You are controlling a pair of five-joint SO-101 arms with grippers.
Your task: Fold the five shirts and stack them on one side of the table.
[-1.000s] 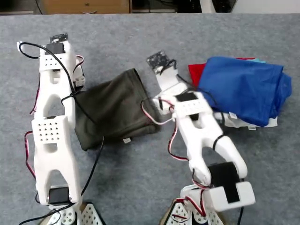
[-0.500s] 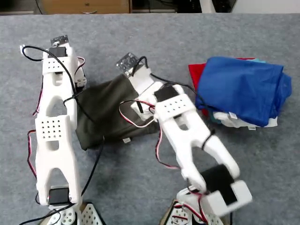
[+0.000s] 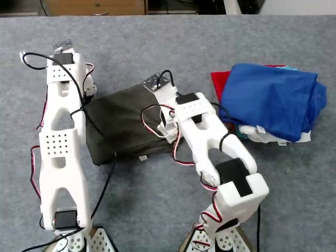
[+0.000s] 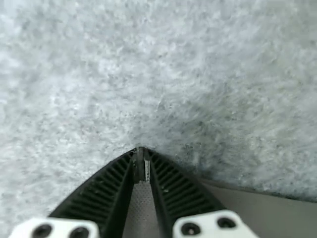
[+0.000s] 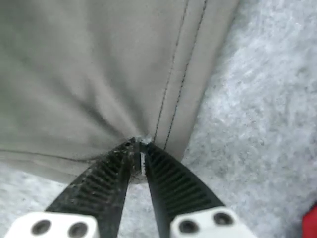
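A folded olive shirt point(image 3: 123, 121) lies on the grey table point(image 3: 157, 37) between the two arms. My right gripper point(image 5: 139, 145) is shut on the olive shirt point(image 5: 74, 64) close to its stitched hem, and the cloth puckers at the tips. The right arm point(image 3: 197, 118) lies over the shirt's right edge. My left gripper point(image 4: 140, 151) is shut with nothing in it, tips down on the carpet just beside a corner of the olive shirt point(image 4: 267, 213). In the high view the left gripper point(image 3: 89, 89) sits at the shirt's upper left corner.
A stack of folded shirts stands at the right, a blue shirt point(image 3: 270, 100) on top, a red one point(image 3: 219, 81) and a white one point(image 3: 268, 135) showing beneath. Loose cables hang from both arms. Bare carpet spans the back and front of the table.
The right arm swung left from beside the stack onto the olive shirt, and the shirt's raised upper right corner now lies lower. The left arm barely moved.
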